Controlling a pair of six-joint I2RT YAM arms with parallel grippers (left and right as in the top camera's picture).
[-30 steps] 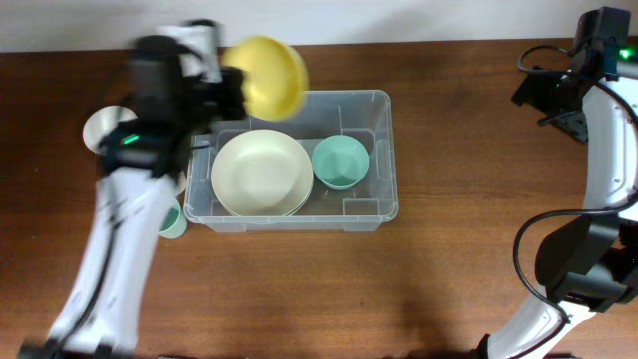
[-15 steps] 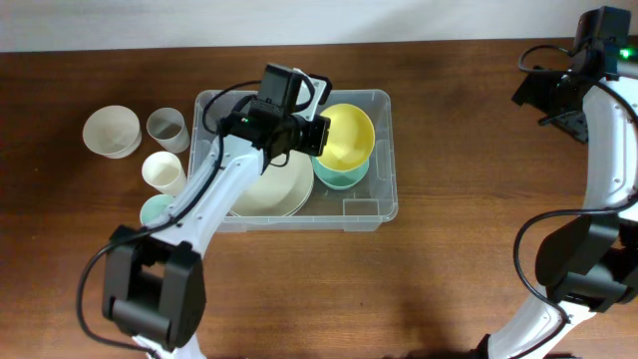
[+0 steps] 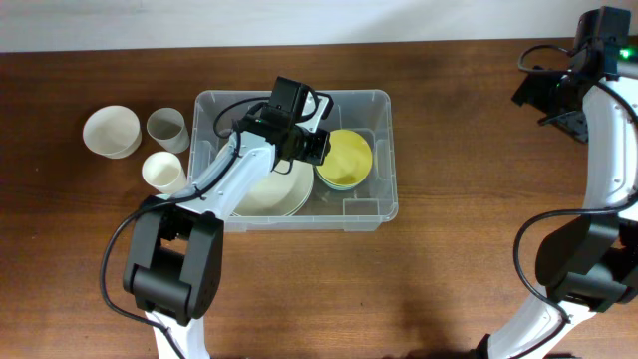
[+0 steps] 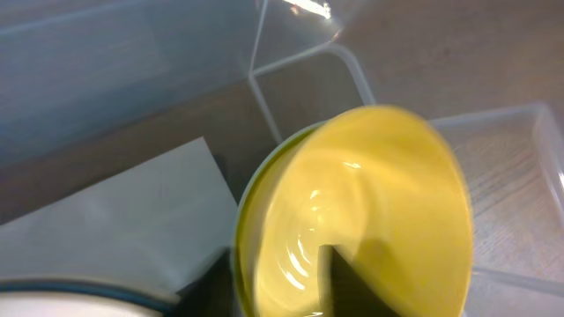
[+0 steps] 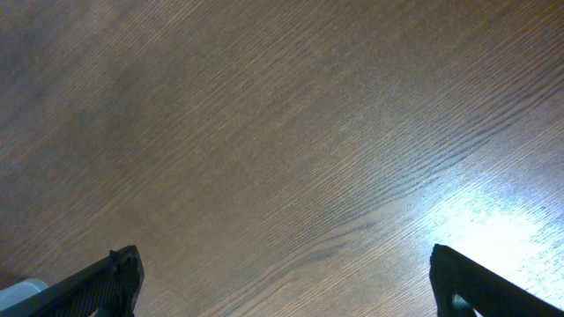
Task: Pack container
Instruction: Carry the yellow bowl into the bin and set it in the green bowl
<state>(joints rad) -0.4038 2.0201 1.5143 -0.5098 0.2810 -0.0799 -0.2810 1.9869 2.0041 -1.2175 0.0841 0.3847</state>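
— While the left gripper [image 3: 317,148] reaches into it, where does the container [image 3: 391,150] sit?
— On the wooden table [image 3: 459,249], left of centre in the overhead view, with its long side running across. Inside, a large cream plate [image 3: 261,189] fills the left half. A yellow bowl [image 3: 346,158] sits nested in a teal bowl [image 4: 247,198] in the right half, beside the white label [image 4: 106,216] on the bottom.
— Is the left gripper holding anything?
— It is down at the yellow bowl's rim. One dark finger [image 4: 352,282] shows inside the bowl; whether the pair pinches the rim, I cannot tell.
— And the right gripper [image 5: 286,286]?
— Well apart from all that, over bare wood, its fingers spread wide.
— What stands outside the container?
— Four cups just to its left: a white cup [image 3: 110,131], a grey cup, a cream cup and a teal cup hidden behind the left arm
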